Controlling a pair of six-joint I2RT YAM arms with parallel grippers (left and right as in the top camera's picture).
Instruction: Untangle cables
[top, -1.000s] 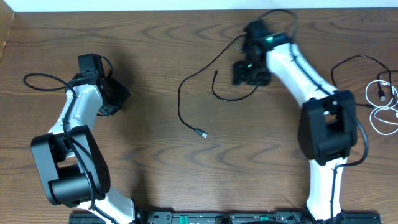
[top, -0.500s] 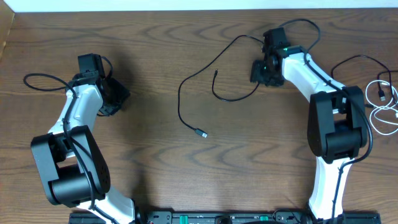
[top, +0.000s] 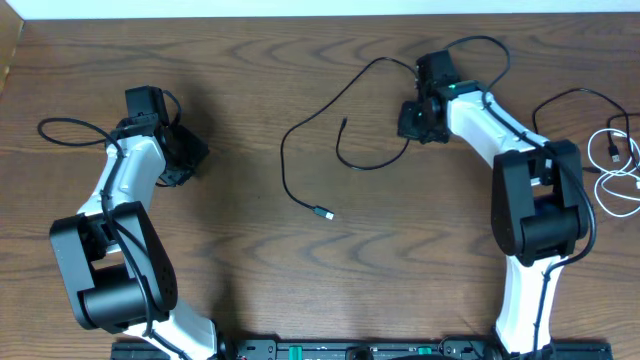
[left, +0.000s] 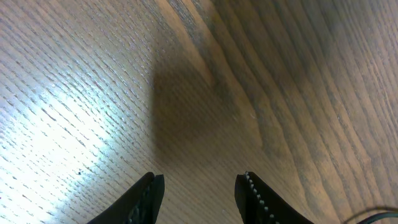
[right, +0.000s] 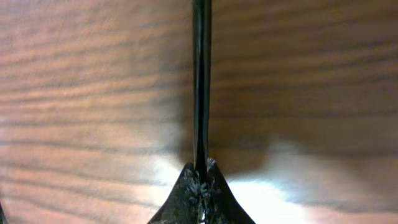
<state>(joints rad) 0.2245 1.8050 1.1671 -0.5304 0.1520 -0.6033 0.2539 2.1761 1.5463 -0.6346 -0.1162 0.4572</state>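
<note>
1. Right gripper (right: 200, 180) is fully closed and pinches the black cable (right: 200, 74) mid-span; in the wrist view the cord runs straight out from between the fingertips across the table (top: 230, 60)
2. Left gripper (left: 199, 186) is part open with nothing in it, over bare wood at the left side, well apart from the cords
3. Black cable lies centre to upper right of the table: one run arcs left from the right gripper and drops to a plug (top: 325, 214), the other curls below the gripper and ends at a second plug (top: 344, 122)
4. White cable (top: 613, 150) sits loosely coiled at the far right edge, tangled with another black cable; it is partly cropped, so I can't tell how its loops cross
5. Handling, my read: the cords are thin, light and limp. They can't be pushed, only pulled, and slack will trail behind the gripper. The free ends will likely drag or flick over the wood. The jacket looks smooth, so a mid-span pinch may slide along the cord under load
6. Where to hold, my read: mid-span is fine for dragging a whole cord clear. To feed an end back through a loop, grip just behind a plug, since the moulded body is wider and gives a stop against slip. Keep off the connector tip itself
</note>
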